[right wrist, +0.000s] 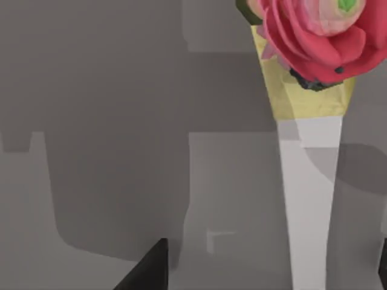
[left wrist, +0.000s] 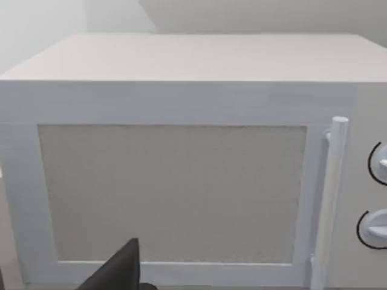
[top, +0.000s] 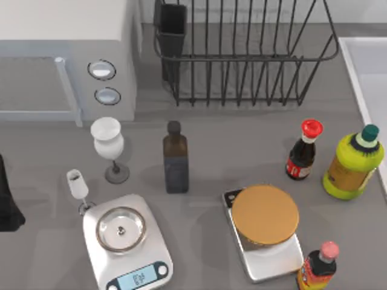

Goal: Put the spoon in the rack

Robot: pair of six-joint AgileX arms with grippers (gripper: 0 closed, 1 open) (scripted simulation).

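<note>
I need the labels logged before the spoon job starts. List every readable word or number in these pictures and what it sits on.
Scale display: digits lit, too blurred to read.
Red-capped dark bottle: red label, no legible text.
Yellow-green bottle: label unreadable.
Pink-capped bottle: label unreadable.
Microwave knobs: no readable markings.

at your 12 o'clock: black wire rack point(top: 242, 57), black utensil cup point(top: 172, 27). at 10 o'clock: white microwave point(top: 66, 54), grey door panel. centre: dark brown bottle point(top: 175, 158). at 3 o'clock: yellow-green bottle point(top: 354, 163) with dark green cap; dark sauce bottle point(top: 303, 151) with red cap. at 5 o'clock: orange-brown disc point(top: 265, 214) on silver scale. grey table point(top: 242, 133). right wrist view: pink-red rose point(right wrist: 314, 33), yellow wrap.
</note>
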